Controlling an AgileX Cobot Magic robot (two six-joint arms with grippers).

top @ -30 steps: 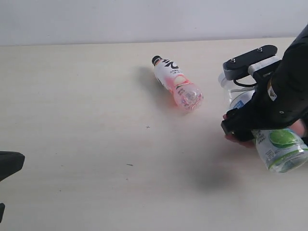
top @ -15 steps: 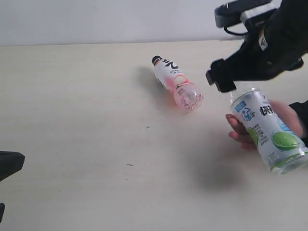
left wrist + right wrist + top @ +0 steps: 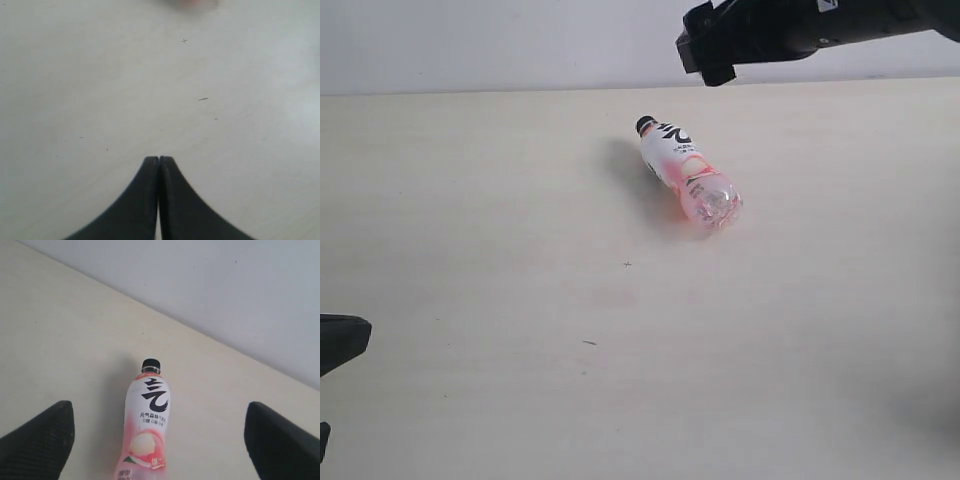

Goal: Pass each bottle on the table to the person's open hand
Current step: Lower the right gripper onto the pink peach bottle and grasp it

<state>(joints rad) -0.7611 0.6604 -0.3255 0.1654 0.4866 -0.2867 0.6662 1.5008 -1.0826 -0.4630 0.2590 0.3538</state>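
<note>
Well nearer than the small clear plastic bottle (image 3: 685,172) of pink drink with a black cap, the left pincer (image 3: 159,165) sits clenched, empty. The bottle lies on its side on the broad pale beige worktop (image 3: 470,200); the right pincer (image 3: 708,48), released wide up beyond its cap end, should drop astride the labelled middle before closing. Beyond the bottle stands a plain white wall (image 3: 470,40).

Small clear pink plastic bottle w/ black cap (image 3: 686,176) lies on its side on the broad pale beige matte desk (image 3: 470,200), a bit right of ctr in the exterior view, cap end toward the far edge & the plain pale wall (image 3: 500,40) behind it. Black right tool (image 3: 705,48) hangs above the far edge, behind the bottle, not touching it. Black left tool (image 3: 159,161) is over the near-left part of the desk, well apart from the bottle.
</note>
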